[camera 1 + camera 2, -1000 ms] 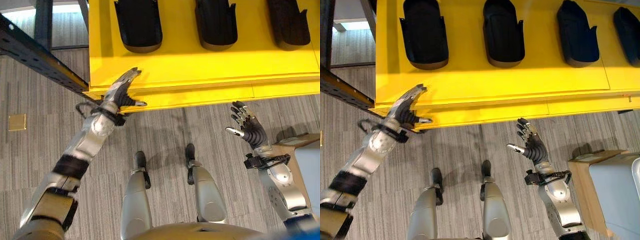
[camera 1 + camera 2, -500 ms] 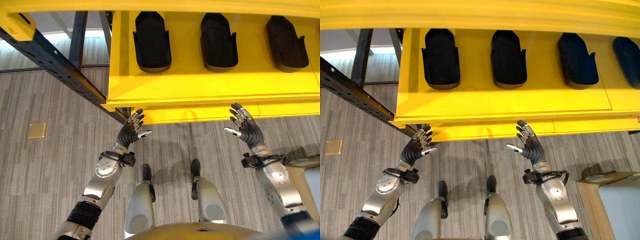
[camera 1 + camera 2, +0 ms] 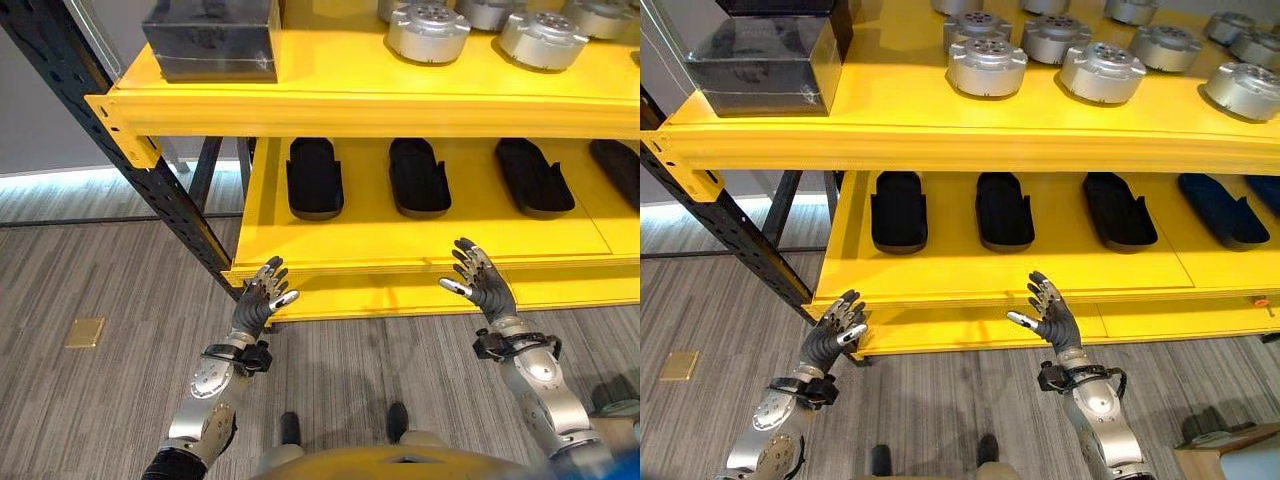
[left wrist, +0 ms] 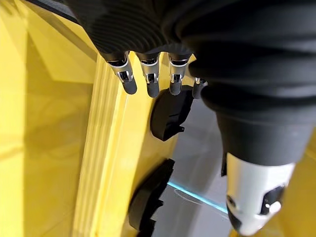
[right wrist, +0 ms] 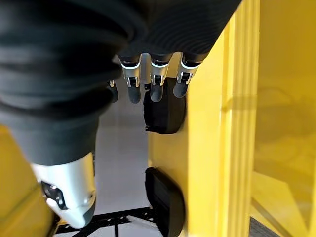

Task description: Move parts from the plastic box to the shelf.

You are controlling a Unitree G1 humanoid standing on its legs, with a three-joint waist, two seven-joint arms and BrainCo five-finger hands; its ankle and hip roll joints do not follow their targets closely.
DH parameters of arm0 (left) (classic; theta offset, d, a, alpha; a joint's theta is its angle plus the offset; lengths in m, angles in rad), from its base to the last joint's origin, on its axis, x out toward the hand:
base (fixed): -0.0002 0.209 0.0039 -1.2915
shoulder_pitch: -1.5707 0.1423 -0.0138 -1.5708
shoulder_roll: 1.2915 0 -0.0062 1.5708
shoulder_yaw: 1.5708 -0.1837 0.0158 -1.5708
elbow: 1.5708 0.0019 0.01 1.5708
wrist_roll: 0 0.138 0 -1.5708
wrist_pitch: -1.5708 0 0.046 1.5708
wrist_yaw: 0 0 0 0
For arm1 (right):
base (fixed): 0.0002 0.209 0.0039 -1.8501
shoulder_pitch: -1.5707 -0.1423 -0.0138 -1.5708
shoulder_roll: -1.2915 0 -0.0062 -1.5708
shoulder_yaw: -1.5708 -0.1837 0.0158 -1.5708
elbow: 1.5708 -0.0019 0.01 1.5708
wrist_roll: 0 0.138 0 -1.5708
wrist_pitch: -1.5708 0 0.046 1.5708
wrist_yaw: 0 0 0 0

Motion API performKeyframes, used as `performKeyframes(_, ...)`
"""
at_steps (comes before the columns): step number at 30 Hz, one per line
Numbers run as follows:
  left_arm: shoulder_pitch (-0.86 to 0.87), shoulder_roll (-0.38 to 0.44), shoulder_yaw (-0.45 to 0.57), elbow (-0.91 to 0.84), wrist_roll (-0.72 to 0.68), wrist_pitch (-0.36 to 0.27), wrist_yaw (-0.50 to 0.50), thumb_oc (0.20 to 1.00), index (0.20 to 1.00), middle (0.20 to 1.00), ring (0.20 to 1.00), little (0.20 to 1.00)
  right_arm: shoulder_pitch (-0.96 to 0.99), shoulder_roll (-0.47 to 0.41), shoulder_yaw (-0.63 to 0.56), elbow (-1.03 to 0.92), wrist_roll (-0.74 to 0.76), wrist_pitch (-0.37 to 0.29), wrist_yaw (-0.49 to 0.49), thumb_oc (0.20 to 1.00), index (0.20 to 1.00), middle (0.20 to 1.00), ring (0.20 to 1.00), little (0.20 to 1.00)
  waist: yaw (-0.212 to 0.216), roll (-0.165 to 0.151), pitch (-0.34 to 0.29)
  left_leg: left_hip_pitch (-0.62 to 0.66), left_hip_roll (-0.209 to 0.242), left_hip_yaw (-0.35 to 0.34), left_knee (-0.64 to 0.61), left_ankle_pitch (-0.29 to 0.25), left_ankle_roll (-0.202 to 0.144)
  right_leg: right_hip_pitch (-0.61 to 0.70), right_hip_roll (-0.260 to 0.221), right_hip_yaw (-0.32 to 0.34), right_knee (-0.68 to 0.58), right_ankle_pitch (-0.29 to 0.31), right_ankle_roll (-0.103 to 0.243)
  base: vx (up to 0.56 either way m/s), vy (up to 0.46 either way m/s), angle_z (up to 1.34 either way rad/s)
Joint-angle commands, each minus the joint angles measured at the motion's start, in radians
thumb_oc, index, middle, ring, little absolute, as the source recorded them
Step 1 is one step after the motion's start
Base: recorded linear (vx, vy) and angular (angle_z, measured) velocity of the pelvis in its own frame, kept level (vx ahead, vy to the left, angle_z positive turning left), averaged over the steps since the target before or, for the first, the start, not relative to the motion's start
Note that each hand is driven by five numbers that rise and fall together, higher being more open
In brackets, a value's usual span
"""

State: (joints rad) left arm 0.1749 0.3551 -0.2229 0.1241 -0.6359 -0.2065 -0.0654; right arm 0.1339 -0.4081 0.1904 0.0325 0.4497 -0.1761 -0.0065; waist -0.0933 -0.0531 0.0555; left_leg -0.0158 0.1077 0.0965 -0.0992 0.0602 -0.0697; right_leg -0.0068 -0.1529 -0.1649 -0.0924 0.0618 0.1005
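Left hand (image 3: 262, 300): raised in front of the middle shelf edge, near the dark upright post (image 3: 120, 140); fingers straight and spread, thumb apart, holding nothing.
Right hand (image 3: 480, 285): raised in front of the same edge, further to the right; fingers also straight and spread, holding nothing.
Shelf (image 3: 940, 140): yellow, with three levels and a dark metal frame.
Upper level: several round silver metal parts (image 3: 987, 65) stand in rows on the right half; a dark box (image 3: 765, 50) with clear walls stands at the left end.
Middle level (image 3: 420, 235): black tray-like parts (image 3: 314, 178) lie in a row, side by side and apart from each other.
Left wrist view: the fingers (image 4: 150, 81) are extended, with two black parts beyond them on the yellow surface.
Right wrist view: the fingers (image 5: 157, 81) are extended, again with two black parts past them.
Floor (image 3: 100, 280): grey striped carpet, with a small yellow square plate (image 3: 84, 332) in it, left of the left arm.
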Motion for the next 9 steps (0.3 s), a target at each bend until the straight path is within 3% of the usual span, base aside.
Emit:
performKeyframes(1,-0.027,0.012,0.037,0.012,0.007,-0.051,0.003,1.000,1.000,1.000,1.000,1.000,-0.033,-0.001,0.005,-0.032,0.029,-0.035,-0.001,1.000,1.000,1.000,1.000,1.000,0.010,-0.009,-0.009,-0.009,0.082,0.028,0.013,-0.007,-0.027,-0.025,-0.069,0.019,0.005,0.056,0.085,0.03,-0.001,-0.03)
performKeyframes(9,-0.025,0.013,0.044,0.027,0.048,-0.048,0.025,1.000,1.000,1.000,1.000,1.000,-0.035,0.011,0.020,-0.030,0.056,-0.030,-0.001,1.000,1.000,1.000,1.000,1.000,0.009,-0.012,-0.019,0.013,0.081,0.037,0.012,-0.014,-0.026,-0.009,-0.073,0.024,0.006,0.057,0.088,0.01,0.004,-0.02)
